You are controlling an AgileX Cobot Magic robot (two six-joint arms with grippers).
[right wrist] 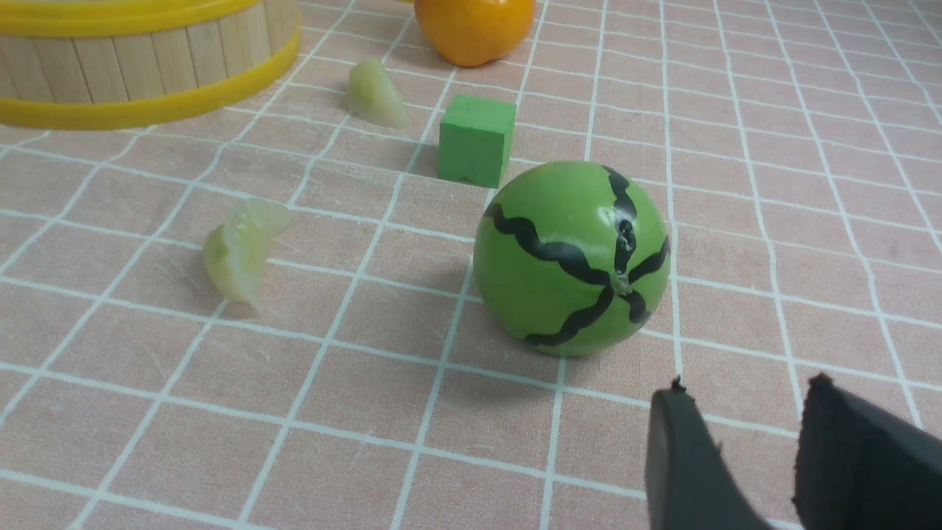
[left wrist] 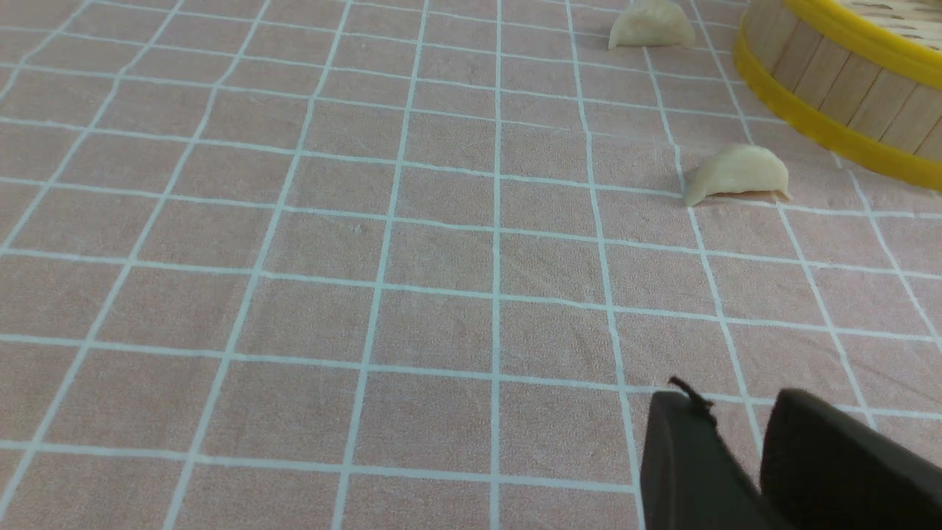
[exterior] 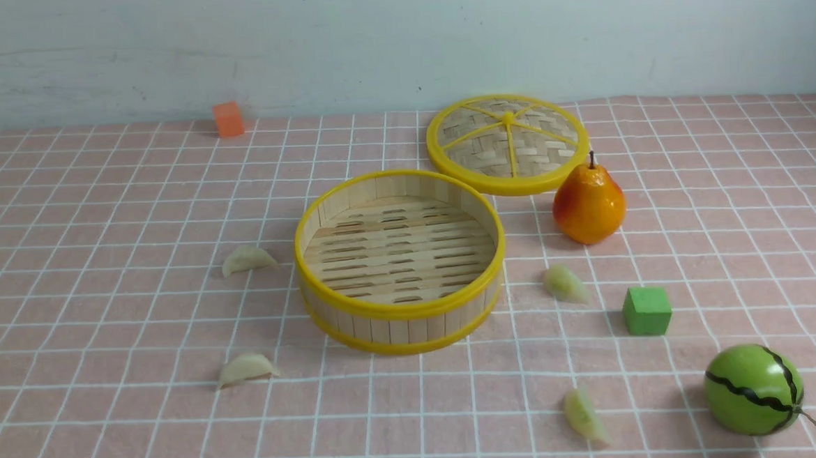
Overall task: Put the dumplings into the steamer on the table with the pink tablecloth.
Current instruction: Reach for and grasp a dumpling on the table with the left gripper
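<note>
The steamer (exterior: 404,325) stands empty mid-table on the pink tablecloth (exterior: 105,308). Two cream dumplings (exterior: 247,259) (exterior: 248,368) lie to its left, and two pale green ones (exterior: 564,283) (exterior: 585,416) lie to its right. Neither gripper shows in the front view. In the left wrist view my left gripper (left wrist: 736,401) is empty with a small gap, over bare cloth, short of the near cream dumpling (left wrist: 736,175). In the right wrist view my right gripper (right wrist: 747,390) is open and empty just in front of the toy watermelon (right wrist: 570,258), with a green dumpling (right wrist: 239,250) off to one side.
The flat woven lid (exterior: 508,143) lies behind the steamer on the right. A toy pear (exterior: 588,205), a green cube (exterior: 646,310) and the watermelon (exterior: 753,389) stand among the green dumplings. An orange cube (exterior: 228,119) sits at the far edge by the wall.
</note>
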